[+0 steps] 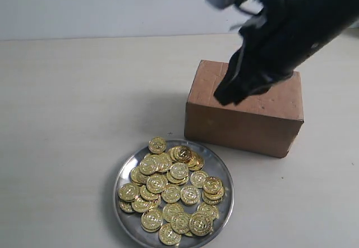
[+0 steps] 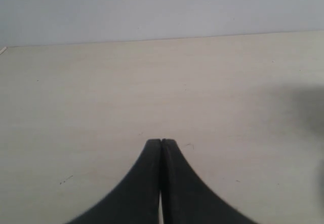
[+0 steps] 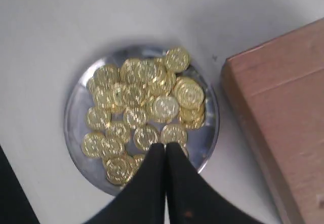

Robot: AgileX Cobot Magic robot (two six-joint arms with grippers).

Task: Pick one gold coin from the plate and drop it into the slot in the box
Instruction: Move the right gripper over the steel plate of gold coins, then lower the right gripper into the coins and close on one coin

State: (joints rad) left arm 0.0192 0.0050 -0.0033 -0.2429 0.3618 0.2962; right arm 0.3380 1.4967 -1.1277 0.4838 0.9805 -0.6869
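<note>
The silver plate [image 1: 224,198] lies at the front of the table, heaped with several gold coins [image 1: 171,189]. Behind it to the right stands the reddish-brown box [image 1: 263,122]; its slot does not show, since the arm covers part of the top. My right gripper [image 1: 227,97] hangs in the air over the box's left top edge. In the right wrist view this gripper [image 3: 165,144] is shut with no coin visible between its fingers, above the plate [image 3: 76,107] and coins [image 3: 142,97], with the box [image 3: 283,112] beside them. My left gripper [image 2: 161,141] is shut over bare table.
The pale tabletop [image 1: 84,102] stretches to the left of the box and plate, up to a light wall at the back. The left arm is outside the exterior view.
</note>
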